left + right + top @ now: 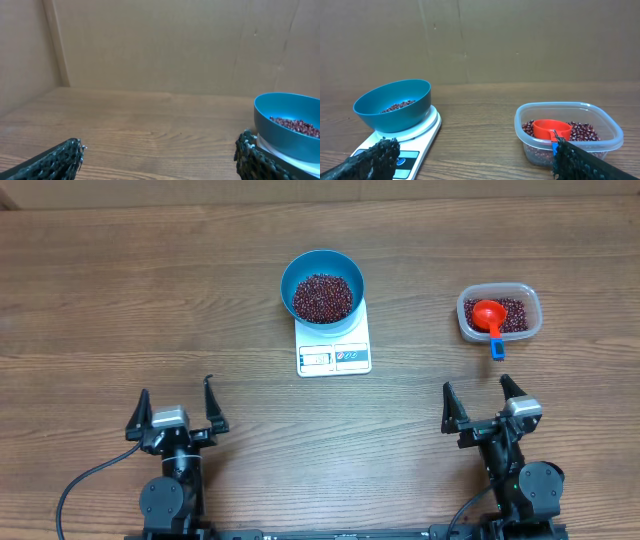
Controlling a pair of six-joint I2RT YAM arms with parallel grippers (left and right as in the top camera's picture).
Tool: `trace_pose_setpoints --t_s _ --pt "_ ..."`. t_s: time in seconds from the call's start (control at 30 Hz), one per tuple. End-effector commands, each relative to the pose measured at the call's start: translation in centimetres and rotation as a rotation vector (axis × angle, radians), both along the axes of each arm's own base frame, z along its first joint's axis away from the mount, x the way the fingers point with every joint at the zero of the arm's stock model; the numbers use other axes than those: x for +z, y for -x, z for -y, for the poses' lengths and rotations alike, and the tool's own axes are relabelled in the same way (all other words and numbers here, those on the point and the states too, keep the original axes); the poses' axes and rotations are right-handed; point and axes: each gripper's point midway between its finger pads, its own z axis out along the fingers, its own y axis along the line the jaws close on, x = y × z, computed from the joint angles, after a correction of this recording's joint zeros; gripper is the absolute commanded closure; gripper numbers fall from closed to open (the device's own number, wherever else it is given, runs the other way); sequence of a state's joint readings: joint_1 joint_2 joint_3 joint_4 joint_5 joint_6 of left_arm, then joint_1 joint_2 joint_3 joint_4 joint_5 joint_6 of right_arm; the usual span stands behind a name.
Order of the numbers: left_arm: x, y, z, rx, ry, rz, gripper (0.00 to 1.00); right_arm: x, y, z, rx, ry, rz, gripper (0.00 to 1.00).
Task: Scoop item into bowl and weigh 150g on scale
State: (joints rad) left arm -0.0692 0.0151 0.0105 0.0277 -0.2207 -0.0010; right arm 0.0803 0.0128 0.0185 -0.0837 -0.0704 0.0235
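The bowl [322, 259] stands on the scale [335, 358] a little above the middle of the overhead frame, and it already holds a good layer of the beans [322, 297], so at least some scooping seems to be done. The display of the scale faces the lower edge of the frame, but it is too small to read, so I cannot tell whether the wanted weight is reached. More beans lie in the clear tub [535, 320] at the right side of the frame, and the red scoop [488, 313] rests inside it with its blue handle end over the near rim; no gripper touches it. If the weight is short, what is left is to take the scoop, carry more beans to the bowl and check the number; if it is right, I judge the task close to finished. Both arms are low at the bottom edge of the frame, well apart from the bowl and the tub. The left gripper [177, 386] at the lower left and the right gripper [476, 383] at the lower right both point toward the upper part of the frame, with the jaws spread wide and nothing between them.
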Motion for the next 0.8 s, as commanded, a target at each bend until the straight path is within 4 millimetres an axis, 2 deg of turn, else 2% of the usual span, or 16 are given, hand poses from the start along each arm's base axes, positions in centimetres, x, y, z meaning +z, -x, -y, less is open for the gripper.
trace_pose_setpoints --t_s 0.0,0.07,0.77 --pt "-1.2 0.0 0.4 -0.028 -0.013 -0.044 0.00 -0.2 0.0 0.0 -0.002 -0.005 0.002 0.00" --pt "-2.4 0.0 0.7 -0.045 -0.015 -0.091 0.00 -0.2 0.0 0.0 -0.002 -0.005 0.002 0.00" --pt "-2.2 0.0 0.8 -0.054 -0.038 -0.090 0.01 -0.2 0.0 0.0 -0.002 -0.005 0.002 0.00"
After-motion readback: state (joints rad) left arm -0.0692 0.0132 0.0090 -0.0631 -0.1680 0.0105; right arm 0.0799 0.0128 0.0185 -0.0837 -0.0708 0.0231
